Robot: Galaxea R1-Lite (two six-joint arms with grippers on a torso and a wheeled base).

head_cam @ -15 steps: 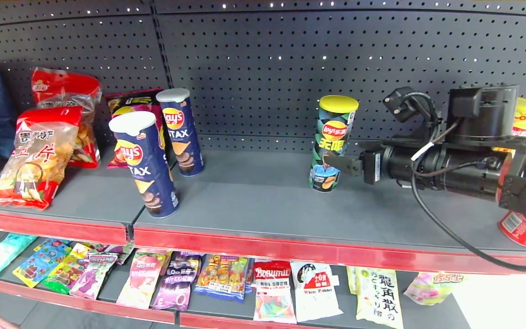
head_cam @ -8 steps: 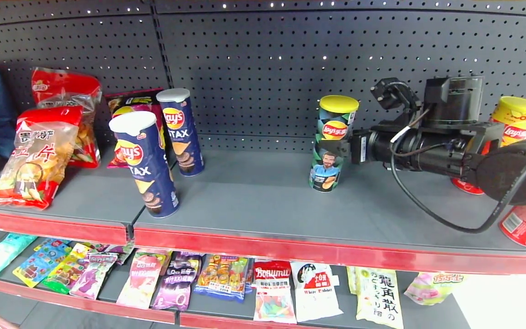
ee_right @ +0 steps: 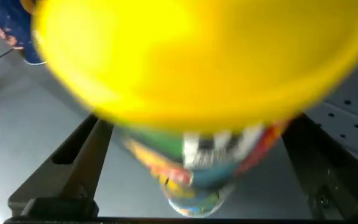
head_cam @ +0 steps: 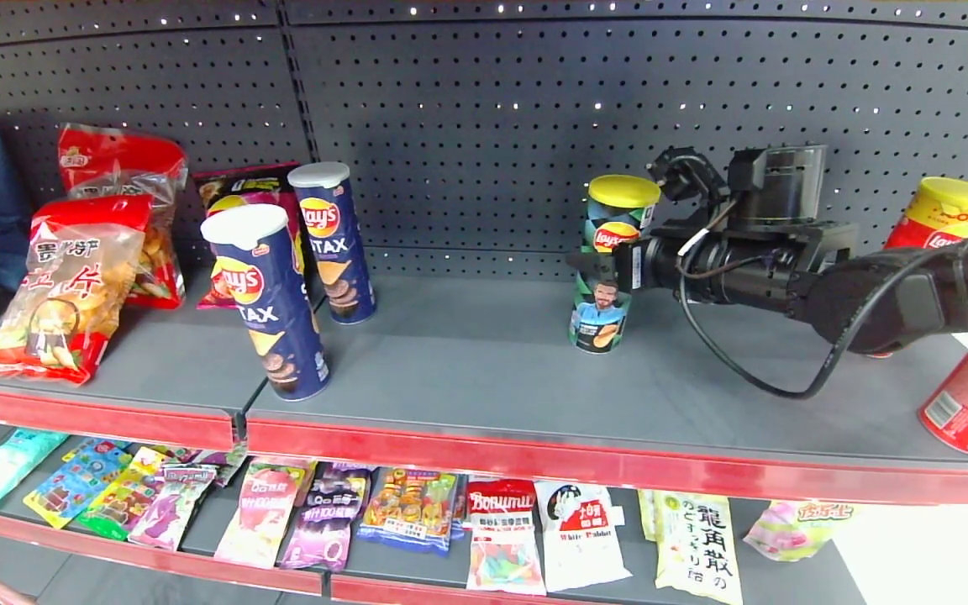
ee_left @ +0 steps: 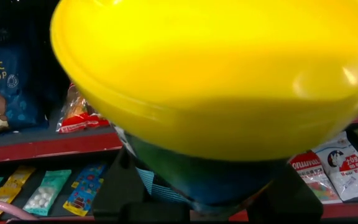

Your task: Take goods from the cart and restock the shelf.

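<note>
Right gripper [head_cam: 606,269] is straddling the green can [head_cam: 602,318], fingers spread either side, on the shelf [head_cam: 467,361] well right of the front blue can [head_cam: 270,307]. Left gripper [ee_left: 197,190] is clutching a second yellow-lidded can [ee_left: 216,68].

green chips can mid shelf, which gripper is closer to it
Right. The right gripper straddles the green chips can, a finger on each side. The left gripper holds another yellow-lidded can, in front of the lower shelves.
</note>
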